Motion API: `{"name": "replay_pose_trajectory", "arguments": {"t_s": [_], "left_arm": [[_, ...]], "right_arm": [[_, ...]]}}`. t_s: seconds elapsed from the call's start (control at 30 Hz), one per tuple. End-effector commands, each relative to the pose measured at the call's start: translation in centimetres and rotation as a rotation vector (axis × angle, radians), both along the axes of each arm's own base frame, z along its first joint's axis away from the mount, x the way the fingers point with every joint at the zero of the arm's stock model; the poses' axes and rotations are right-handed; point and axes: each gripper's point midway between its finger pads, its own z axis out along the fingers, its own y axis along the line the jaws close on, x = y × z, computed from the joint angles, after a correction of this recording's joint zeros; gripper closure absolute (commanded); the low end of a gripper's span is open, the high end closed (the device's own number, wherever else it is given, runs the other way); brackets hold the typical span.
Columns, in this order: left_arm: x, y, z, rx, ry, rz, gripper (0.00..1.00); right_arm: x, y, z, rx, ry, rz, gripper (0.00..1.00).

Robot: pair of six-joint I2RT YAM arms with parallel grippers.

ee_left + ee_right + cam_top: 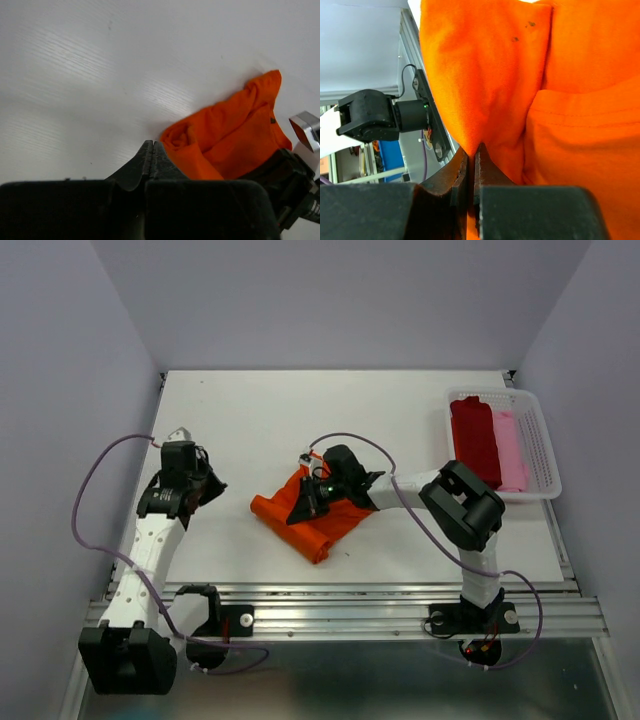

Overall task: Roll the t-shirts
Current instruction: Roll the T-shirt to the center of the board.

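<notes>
Pinching: right gripper (474, 150) clamps a fold of the orange t-shirt (318, 533), likely for rolling.
Moving: left gripper (152, 146) closed, empty, apart.

The counter (300, 410) is white and flat, with pale walls at its far and side edges. An orange t-shirt (318, 528) lies bunched on it, slightly nearer than the middle, its thick folded end pointing to the near left. A white mesh basket (543, 445) stands at the far right, well apart from the shirt. A metal rail (340, 610) runs along the near edge.
</notes>
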Motion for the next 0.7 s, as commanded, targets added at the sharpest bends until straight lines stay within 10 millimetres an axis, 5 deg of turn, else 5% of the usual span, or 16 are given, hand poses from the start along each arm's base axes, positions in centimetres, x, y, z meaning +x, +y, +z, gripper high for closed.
{"name": "replay_pose_trajectory", "arguments": {"t_s": [0.0, 0.27, 0.67], "left_arm": [[-0.3, -4.0, -0.2, -0.041, 0.001, -0.119, 1.00], [-2.5, -8.3, -3.0, -0.095, 0.095, -0.204, 1.00], [-3.3, -9.9, -3.9, -0.061, 0.125, -0.224, 1.00]], "right_arm": [[0.1, 0.1, 0.4, 0.044, -0.032, 0.034, 0.99], [0.1, 0.2, -0.2, 0.037, -0.023, 0.035, 0.99], [0.4, -0.1, 0.1, 0.041, -0.019, 0.027, 0.99]]}}
